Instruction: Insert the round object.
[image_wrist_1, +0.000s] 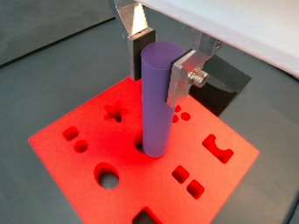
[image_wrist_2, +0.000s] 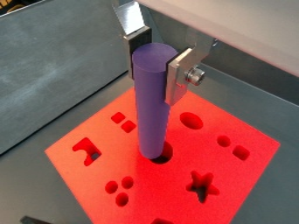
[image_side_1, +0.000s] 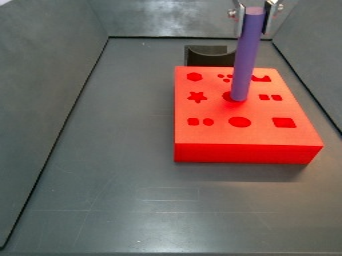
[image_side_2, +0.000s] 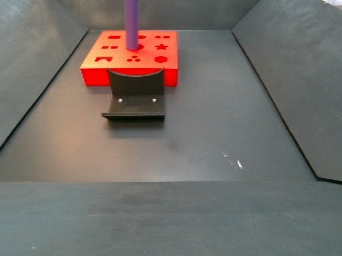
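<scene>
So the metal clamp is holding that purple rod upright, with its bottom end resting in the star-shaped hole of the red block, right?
Not quite. The purple rod is upright in the end effector, but its lower end is just above the edge of a round hole of the red block, not in the star-shaped hole, which lies empty to one side. Both wrist views show this.

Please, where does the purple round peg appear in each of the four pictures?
Wrist view: the purple peg stands upright between the gripper fingers.
Wrist view: the peg is again centred, its foot just above the edge of a hole.
Side view: upper right.
Side view: top left.
Shared landmark: the red block.
</scene>
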